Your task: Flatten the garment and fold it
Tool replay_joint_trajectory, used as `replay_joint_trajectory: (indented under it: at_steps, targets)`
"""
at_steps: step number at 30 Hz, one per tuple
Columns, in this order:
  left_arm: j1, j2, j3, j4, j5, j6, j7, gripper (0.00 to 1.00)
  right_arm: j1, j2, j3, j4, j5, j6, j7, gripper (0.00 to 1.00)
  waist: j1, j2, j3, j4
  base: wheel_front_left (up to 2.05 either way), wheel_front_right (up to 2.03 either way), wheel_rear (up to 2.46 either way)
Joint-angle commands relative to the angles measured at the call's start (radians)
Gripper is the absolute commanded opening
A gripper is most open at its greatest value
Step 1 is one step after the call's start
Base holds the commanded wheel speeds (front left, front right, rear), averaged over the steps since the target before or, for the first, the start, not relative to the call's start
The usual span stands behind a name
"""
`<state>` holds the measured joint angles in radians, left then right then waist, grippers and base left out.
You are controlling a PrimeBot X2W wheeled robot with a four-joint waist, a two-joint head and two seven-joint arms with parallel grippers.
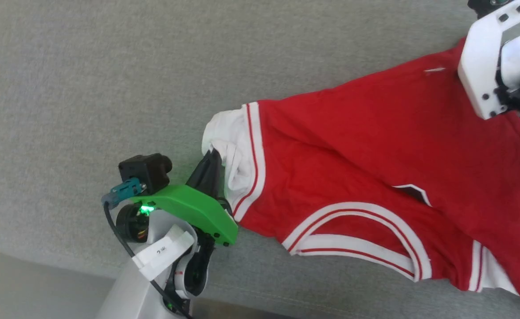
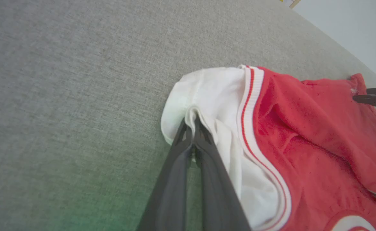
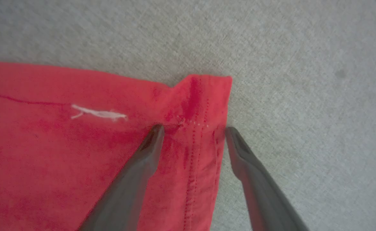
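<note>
Left claw (image 2: pixel 190 119) pinches garment (image 1: pixel 353 146) (white sleeve end), hem toward right claw (image 3: pixel 192 130).

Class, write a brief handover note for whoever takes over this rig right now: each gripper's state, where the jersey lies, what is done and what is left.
Left gripper: shut on a bunch of the garment's white sleeve cloth at one striped-trim end.
Right gripper: open, fingers on either side of the red hem corner at the far end, not closed on it.
Garment: lying stretched between the two grippers on the grey surface, creased, with a white sleeve at the left gripper's end.
Done: roughly spread out.
Left: grip the hem corner, pull flat, then fold.
</note>
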<state>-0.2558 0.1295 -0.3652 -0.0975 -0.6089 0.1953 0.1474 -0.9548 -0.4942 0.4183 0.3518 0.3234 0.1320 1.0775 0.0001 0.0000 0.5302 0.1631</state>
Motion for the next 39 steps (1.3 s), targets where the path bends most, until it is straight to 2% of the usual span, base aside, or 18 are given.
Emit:
replay_joint_trajectory:
  at_steps: [1,6,7,8,9,13,19,24,30,34,39]
  targets:
    - [-0.02,-0.005,-0.001,0.007,-0.003,-0.006,-0.008,0.0,0.0,-0.007,0.019,0.012,0.001,-0.001,0.025,1.0,-0.0001,0.0,0.038,0.037,0.0,0.0,0.0]
    - [-0.023,-0.007,-0.001,0.021,-0.007,-0.007,-0.018,0.0,0.027,-0.02,0.04,0.014,0.047,-0.001,0.089,1.0,-0.0001,0.0,0.042,0.034,0.0,0.0,0.0]
    - [-0.022,-0.007,-0.001,0.023,-0.007,-0.007,-0.019,0.0,0.031,-0.021,0.037,0.014,0.053,-0.001,0.096,0.71,-0.0001,0.0,0.041,0.032,0.0,0.0,0.0]
    - [-0.021,-0.006,0.0,0.025,-0.008,-0.006,-0.019,0.0,0.036,-0.019,0.029,0.014,0.063,-0.001,0.1,0.27,-0.0001,0.0,0.036,0.027,0.0,0.0,0.0]
    - [-0.021,-0.004,0.001,0.027,-0.008,-0.006,-0.019,0.0,0.039,-0.017,0.02,0.011,0.069,-0.001,0.094,0.0,-0.0001,0.0,0.032,0.024,0.0,0.0,0.0]
    - [-0.022,0.006,0.005,0.034,-0.009,-0.005,-0.016,0.0,0.051,-0.011,-0.028,0.002,0.084,-0.001,0.054,0.0,-0.0001,0.0,0.0,0.004,0.0,0.0,0.0]
    - [-0.007,0.029,0.019,0.042,-0.012,0.001,-0.008,0.0,0.084,0.031,-0.149,-0.023,0.112,-0.001,-0.107,0.0,-0.0001,0.0,-0.102,-0.05,0.0,0.0,0.0]
    - [0.025,0.056,0.038,0.042,-0.022,0.013,0.004,0.0,0.189,0.045,-0.249,-0.082,0.166,-0.001,-0.204,0.0,-0.0001,0.0,-0.214,-0.112,0.0,0.0,0.0]
    - [0.081,0.078,0.059,0.033,-0.041,0.027,0.018,0.0,0.413,0.061,-0.37,-0.208,0.243,-0.001,-0.23,0.0,-0.0001,0.0,-0.313,-0.177,0.0,0.0,0.0]
    - [0.119,0.08,0.06,0.021,-0.051,0.039,0.025,0.0,0.591,0.099,-0.442,-0.295,0.272,-0.001,-0.217,0.0,-0.0001,0.0,-0.357,-0.203,0.0,0.0,0.0]
    - [0.164,0.073,0.059,0.017,-0.067,0.044,0.021,0.0,0.818,0.193,-0.523,-0.385,0.299,-0.001,-0.197,0.0,-0.0001,0.0,-0.393,-0.214,0.0,0.0,0.0]
